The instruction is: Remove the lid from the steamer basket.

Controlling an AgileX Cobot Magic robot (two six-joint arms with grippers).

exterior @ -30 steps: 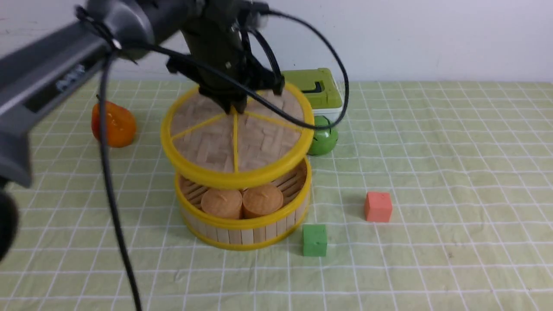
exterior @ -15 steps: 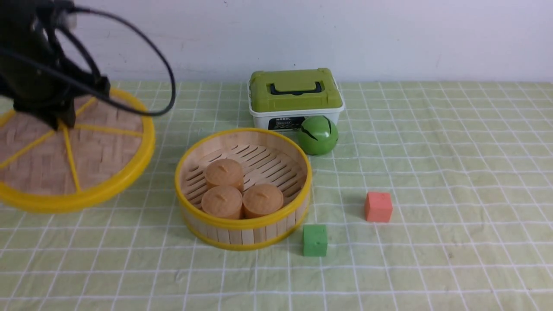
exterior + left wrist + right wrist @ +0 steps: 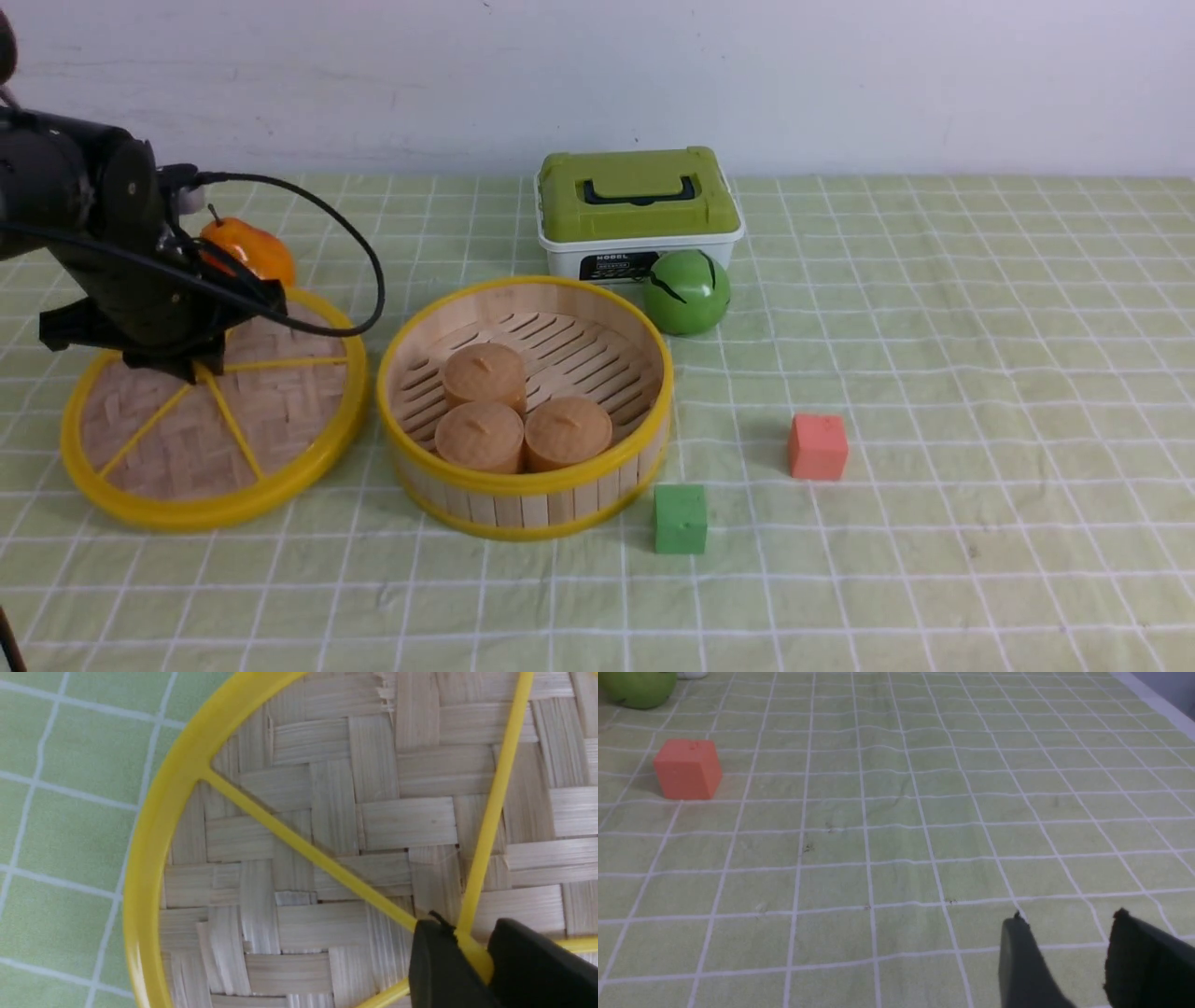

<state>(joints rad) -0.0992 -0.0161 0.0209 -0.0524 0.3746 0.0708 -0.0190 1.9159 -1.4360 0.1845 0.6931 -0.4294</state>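
Note:
The lid (image 3: 271,420), a woven bamboo disc with a yellow rim and spokes, sits low on the cloth just left of the steamer basket (image 3: 523,509). My left gripper (image 3: 191,366) is opening around the lid's yellow centre knob. The left wrist view shows the black fingers (image 3: 434,961) on either side of the knob where the spokes of the lid (image 3: 327,812) meet. The basket stands uncovered with three round tan buns (image 3: 485,373) inside. My right gripper (image 3: 1069,919) is open and empty over bare cloth. It is out of the front view.
A white box with a green lid (image 3: 635,191) and a green ball (image 3: 686,291) stand behind the basket. An orange fruit (image 3: 247,247) lies behind the lid. A red cube (image 3: 817,446) and a green cube (image 3: 680,519) lie right of the basket.
My left gripper has carried the lid from above the basket to the left, then lowered it to the cloth beside the basket. The basket and its buns have stayed put.

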